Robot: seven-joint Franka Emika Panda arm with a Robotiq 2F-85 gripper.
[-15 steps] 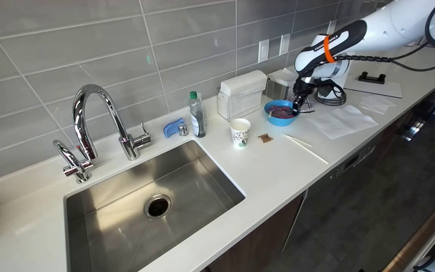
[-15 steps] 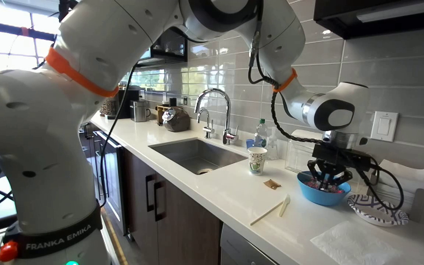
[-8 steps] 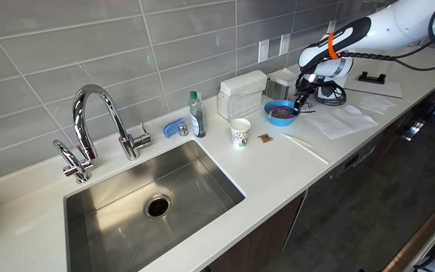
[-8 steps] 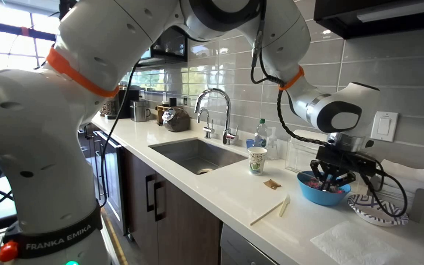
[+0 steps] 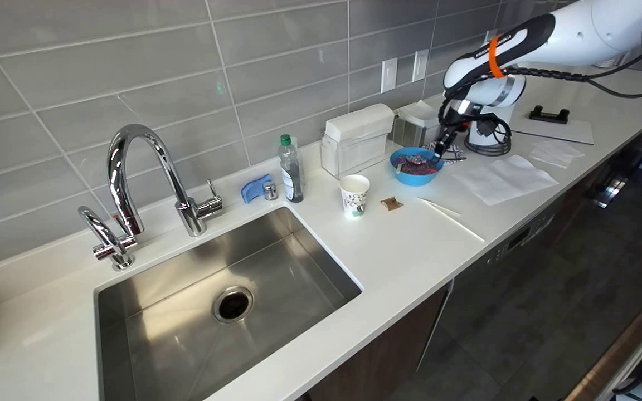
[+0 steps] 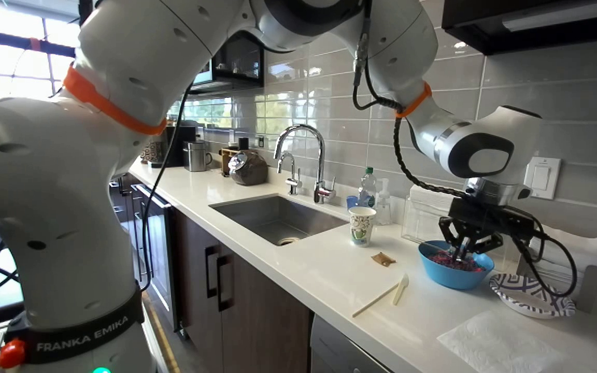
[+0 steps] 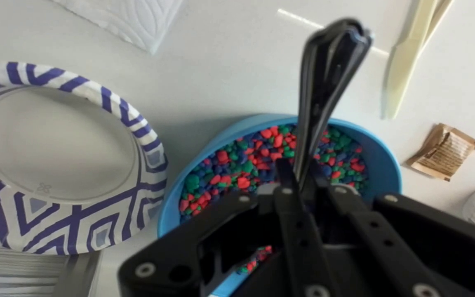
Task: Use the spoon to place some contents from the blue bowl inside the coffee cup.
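Note:
The light-blue bowl [image 6: 454,280] holds red, green and dark-blue bits, the contents [image 7: 237,165]. Above it my gripper [image 7: 301,173] is shut on the spoon, its fingertips over the bowl. The dark metallic handle of the spoon [image 7: 328,78] sticks out past the bowl's rim. In the wrist view the fingers hide the spoon's scooping end; in an exterior view a small raised mound of bits [image 5: 417,159] shows in the bowl, but I cannot tell whether it lies on the spoon. The coffee cup [image 5: 354,195], white and patterned, stands upright apart from the bowl, toward the sink.
A purple-patterned paper bowl [image 7: 146,156] sits close beside the blue bowl. Around them lie a brown packet [image 6: 383,259], a pale plastic knife [image 7: 402,70], a thin stick [image 6: 376,300] and a paper towel [image 6: 500,342]. A green-capped bottle [image 5: 290,172] and the sink [image 5: 293,278] lie beyond the cup.
My gripper has shifted slightly and risen a little over the blue bowl, with the spoon still in it. The mound of bits now shows more clearly. Cup and bowl have stayed put.

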